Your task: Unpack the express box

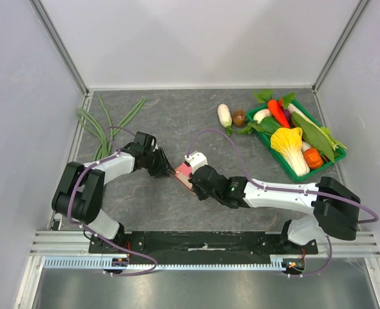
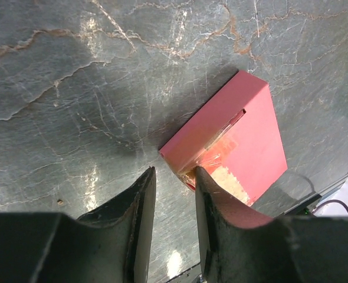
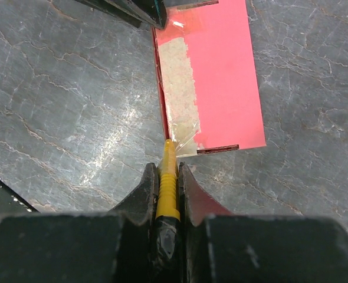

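The express box (image 1: 184,172) lies on the desk (image 1: 177,116) between the left gripper (image 2: 174,175), at its left, and the right gripper (image 3: 168,172), whose knife (image 3: 168,191) tip touches the box's edge. A tray (image 1: 337,158) sits far right and stalks (image 1: 103,125) lie far left.

Light is bright and even, falling from above. In the left wrist view the grey surface (image 2: 74,100) shows white glare patches ahead of the left pincer (image 2: 174,172) and close beside its fingers. The express box (image 2: 248,124) casts a soft dark shadow just ahead of that pincer. Ahead of the right pincer (image 3: 167,170), clear tape (image 3: 177,76) glints at its far end. Both pincers' dark fingers, nearest the lens, look slightly soft; the stone veins are sharp.
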Robot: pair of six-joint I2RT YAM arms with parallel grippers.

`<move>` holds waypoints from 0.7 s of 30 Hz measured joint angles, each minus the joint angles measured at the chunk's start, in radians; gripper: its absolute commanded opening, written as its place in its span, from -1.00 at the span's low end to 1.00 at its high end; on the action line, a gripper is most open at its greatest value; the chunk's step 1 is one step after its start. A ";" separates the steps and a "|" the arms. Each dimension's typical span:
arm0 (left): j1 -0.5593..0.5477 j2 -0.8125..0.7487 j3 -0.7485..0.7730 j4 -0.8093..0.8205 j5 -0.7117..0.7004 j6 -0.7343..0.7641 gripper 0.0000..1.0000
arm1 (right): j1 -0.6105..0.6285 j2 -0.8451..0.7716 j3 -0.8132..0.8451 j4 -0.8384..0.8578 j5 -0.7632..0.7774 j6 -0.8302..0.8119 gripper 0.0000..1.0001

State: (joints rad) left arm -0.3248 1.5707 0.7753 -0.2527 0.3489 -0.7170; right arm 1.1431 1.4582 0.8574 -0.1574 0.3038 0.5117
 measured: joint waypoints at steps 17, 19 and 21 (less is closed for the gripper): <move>-0.004 0.013 0.015 0.004 -0.006 0.000 -0.26 | 0.006 0.063 0.053 -0.031 -0.010 0.001 -1.00; -0.005 0.012 0.015 0.005 -0.006 0.000 -0.25 | 0.006 0.062 0.063 -0.048 0.002 0.000 -1.00; -0.005 0.013 0.015 0.005 -0.007 0.000 -0.25 | 0.006 0.053 0.069 -0.060 0.020 0.000 -1.00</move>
State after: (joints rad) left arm -0.3294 1.5833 0.7902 -0.2478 0.3420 -0.7174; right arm 1.1496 1.5112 0.9264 -0.2176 0.3237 0.5121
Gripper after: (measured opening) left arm 0.378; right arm 0.141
